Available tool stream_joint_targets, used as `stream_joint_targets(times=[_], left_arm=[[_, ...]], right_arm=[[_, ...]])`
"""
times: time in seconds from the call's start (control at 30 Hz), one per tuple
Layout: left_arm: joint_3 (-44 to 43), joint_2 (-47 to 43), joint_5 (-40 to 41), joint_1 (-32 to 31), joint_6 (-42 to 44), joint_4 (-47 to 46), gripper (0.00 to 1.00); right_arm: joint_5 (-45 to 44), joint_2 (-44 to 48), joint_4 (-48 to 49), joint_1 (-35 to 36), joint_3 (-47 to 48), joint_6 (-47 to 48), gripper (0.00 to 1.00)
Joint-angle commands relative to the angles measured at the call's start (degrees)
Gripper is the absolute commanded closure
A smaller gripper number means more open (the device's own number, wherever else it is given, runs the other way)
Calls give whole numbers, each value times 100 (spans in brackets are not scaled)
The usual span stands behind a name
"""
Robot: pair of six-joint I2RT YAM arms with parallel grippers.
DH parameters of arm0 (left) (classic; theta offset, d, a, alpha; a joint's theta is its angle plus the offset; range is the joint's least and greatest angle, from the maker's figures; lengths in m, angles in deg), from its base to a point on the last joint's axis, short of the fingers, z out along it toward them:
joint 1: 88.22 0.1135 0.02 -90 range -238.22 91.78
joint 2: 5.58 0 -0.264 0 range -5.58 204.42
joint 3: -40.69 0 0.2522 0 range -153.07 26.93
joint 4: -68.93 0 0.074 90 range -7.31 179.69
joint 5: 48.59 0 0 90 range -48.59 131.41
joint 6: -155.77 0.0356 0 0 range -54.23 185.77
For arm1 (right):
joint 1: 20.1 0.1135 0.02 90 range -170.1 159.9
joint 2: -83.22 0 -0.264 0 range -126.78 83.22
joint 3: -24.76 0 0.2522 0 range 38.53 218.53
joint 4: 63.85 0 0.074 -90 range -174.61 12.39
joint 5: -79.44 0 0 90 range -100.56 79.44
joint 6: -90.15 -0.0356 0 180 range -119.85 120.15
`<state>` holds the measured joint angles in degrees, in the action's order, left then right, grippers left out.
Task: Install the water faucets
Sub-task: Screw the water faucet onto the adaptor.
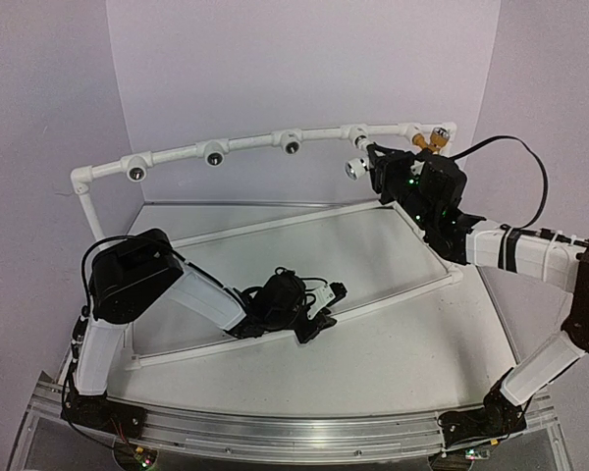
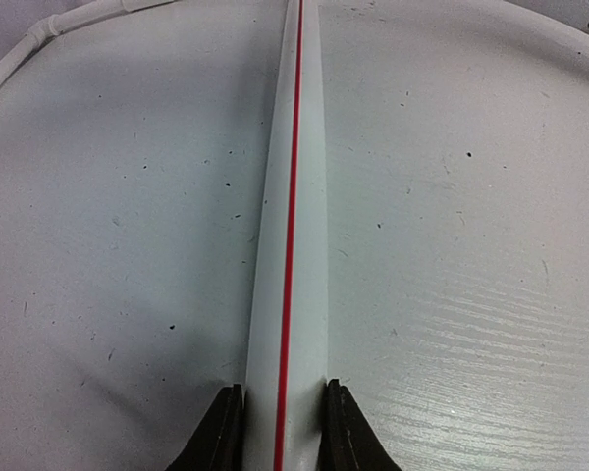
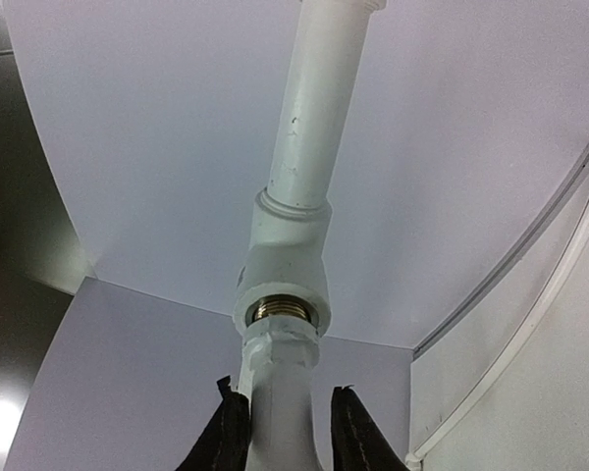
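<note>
Left fingers (image 2: 216, 437) clamp the white strip (image 2: 290, 245), right fingers (image 3: 226, 432) stand open around the white faucet (image 3: 280, 407) at the socket (image 3: 283, 312)'s rim.

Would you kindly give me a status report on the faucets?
Left gripper shut on white red-striped rail. Right gripper open around white plastic faucet, tip at brass-threaded socket. Yellow-orange plastic faucet on white pipe frame. Nothing blocking.
</note>
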<state>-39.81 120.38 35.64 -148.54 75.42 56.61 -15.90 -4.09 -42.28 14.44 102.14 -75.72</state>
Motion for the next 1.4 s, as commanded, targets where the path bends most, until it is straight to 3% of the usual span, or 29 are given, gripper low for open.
stream_joint_targets(times=[0.0, 0.27, 0.7, 0.87, 0.97, 1.17, 1.37], left_arm=[[463, 720, -2, -238, -482, 2147, 100], [419, 746, -12, -234, -482, 2190, 100], [405, 750, -18, -234, -490, 2223, 100], [412, 754, -17, -234, -499, 2229, 100], [404, 757, -27, -235, -487, 2234, 100], [396, 772, -29, -234, -487, 2252, 100], [387, 786, -30, -234, -485, 2260, 100]], right_arm=[[143, -458, 462, -48, -65, -2063, 100], [29, -426, 994, 13, -141, -2694, 100], [-78, 19, -259, 171, -48, -1361, 99], [-428, 284, -690, 377, 31, -162, 47], [-495, 421, -972, 424, 38, 120, 30], [-545, 963, -1121, 585, -280, 1111, 5], [-572, 2167, -1958, 698, -636, 2528, 2]])
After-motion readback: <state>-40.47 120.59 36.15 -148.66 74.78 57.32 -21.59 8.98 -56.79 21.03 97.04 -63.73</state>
